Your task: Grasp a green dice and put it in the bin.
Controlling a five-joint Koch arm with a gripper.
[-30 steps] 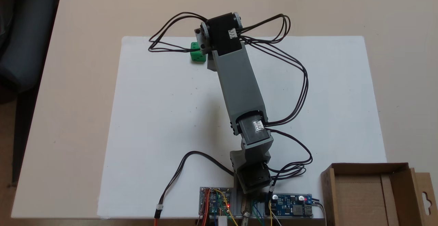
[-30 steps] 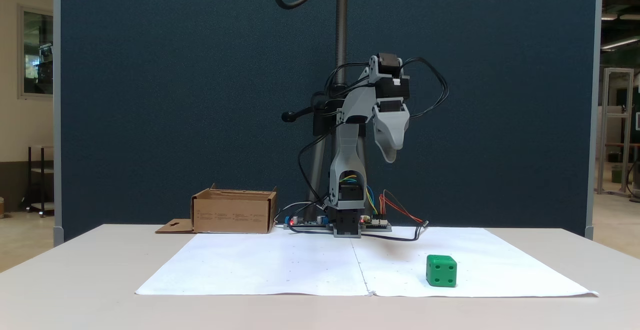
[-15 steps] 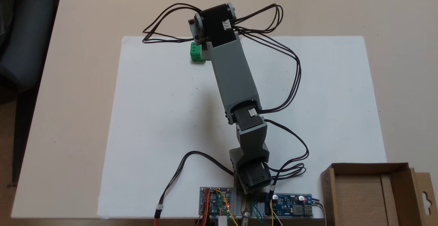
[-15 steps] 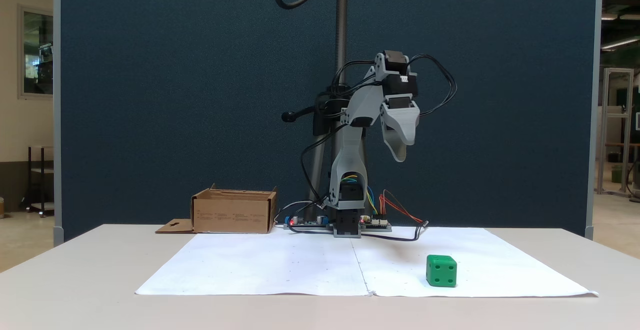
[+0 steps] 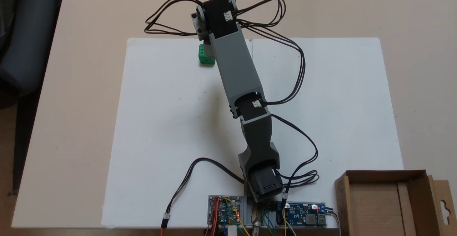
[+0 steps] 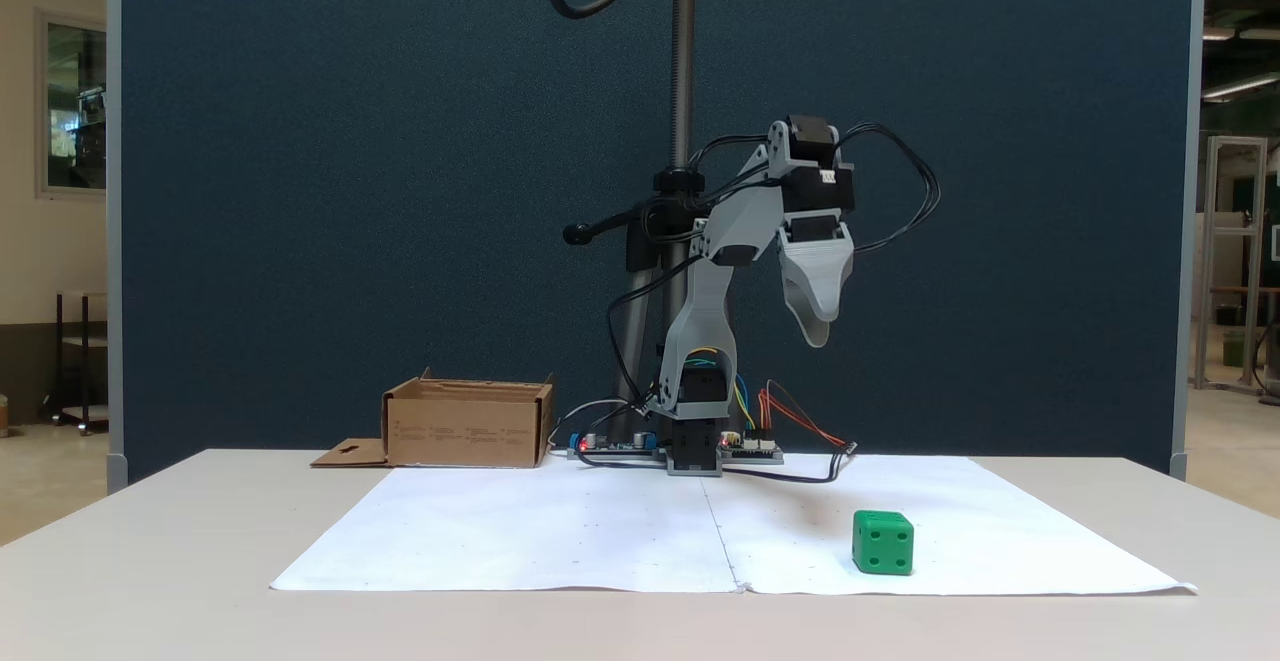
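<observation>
The green dice (image 6: 883, 543) rests on the white paper sheet (image 6: 560, 541), near its front right in the side-on fixed view. From above, the green dice (image 5: 203, 55) lies at the sheet's far edge, partly covered by the arm's forearm (image 5: 234, 68). My gripper (image 6: 818, 337) hangs high in the air, pointing down, up and a little left of the dice, with nothing seen in it. Only one grey tip shows, so its jaws cannot be told apart. The bin (image 5: 383, 174), a brown cardboard box, stands at the near right corner from above; side-on, the bin (image 6: 465, 431) sits at the back left.
Circuit boards (image 5: 303, 219) and loose wires (image 5: 185, 182) lie around the arm's base (image 5: 264, 182). Black cables (image 5: 167, 18) loop out from the wrist on both sides. A blue partition (image 6: 350, 191) and a metal pole (image 6: 683, 41) stand behind the table.
The arm has stretched farther out over the sheet and the gripper has moved toward the dice, dropping slightly. The dice and the bin have not moved.
</observation>
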